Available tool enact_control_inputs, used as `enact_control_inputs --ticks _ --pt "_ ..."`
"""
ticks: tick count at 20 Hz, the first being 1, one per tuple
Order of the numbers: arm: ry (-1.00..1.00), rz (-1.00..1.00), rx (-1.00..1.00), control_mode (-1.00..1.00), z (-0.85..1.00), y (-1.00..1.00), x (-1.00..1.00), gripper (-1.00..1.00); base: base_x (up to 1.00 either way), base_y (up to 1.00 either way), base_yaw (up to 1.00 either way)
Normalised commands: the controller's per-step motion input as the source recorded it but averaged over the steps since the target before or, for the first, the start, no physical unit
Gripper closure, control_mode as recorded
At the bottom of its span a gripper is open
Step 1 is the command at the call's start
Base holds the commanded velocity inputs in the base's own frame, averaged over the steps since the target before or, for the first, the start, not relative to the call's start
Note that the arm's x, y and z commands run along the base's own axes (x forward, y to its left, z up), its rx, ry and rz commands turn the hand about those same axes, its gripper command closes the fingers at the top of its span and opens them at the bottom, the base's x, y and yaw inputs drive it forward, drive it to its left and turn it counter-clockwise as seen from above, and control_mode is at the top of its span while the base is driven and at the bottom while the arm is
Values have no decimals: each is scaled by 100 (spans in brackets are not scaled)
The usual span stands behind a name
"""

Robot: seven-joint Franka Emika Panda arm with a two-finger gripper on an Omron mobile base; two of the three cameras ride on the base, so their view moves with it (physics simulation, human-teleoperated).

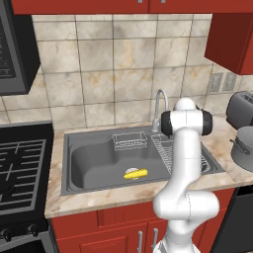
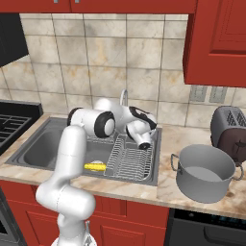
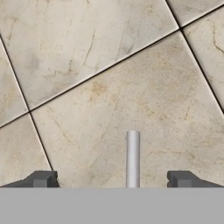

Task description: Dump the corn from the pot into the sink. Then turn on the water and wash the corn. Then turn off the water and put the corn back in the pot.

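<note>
Already the corn (image 1: 135, 173) lies on the floor of the sink (image 1: 89, 168), near the basin's front wall and towards its middle, its long axis running side to side along that front edge. The pot (image 2: 203, 177) stands upright on the bench to the right of the sink, near the bench's front edge and in front of the toaster (image 2: 230, 129), and looks empty — so the dumping seems done and the water is what comes next. The gripper (image 3: 113, 180) is up at the back of the sink by the tap (image 1: 158, 107), its jaws spread wide with nothing between them but a slim pale rod (image 3: 132, 158), which I take to be the tap's lever or part of its neck; it stands upright about midway in the gap and I cannot tell whether either fingertip touches it. Behind it is the tiled wall (image 3: 109, 78). The relation that matters is this one: the rod stands in the gap between the open jaws, upright across the line they look down, so the coming move likely calls for a small nudge or a close on it, not a reach. The corn is well apart from the jaws — down and forward, towards the robot. A wire rack (image 2: 130, 163) fills the right part of the basin.
</note>
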Motion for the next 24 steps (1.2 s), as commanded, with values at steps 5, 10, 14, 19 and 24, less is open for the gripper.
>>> enact_control_inputs --ticks 5,10,14,19,24 --pt "0 0 0 -100 -7 0 25 -100 0 0 0" --pt "0 0 0 -100 -6 -9 8 -100 0 0 0" --pt "0 0 0 -100 -2 -7 1 -100 0 0 0" --pt "0 0 0 -100 0 0 0 100 0 0 0" --pt "0 0 0 -100 0 0 0 100 0 0 0"
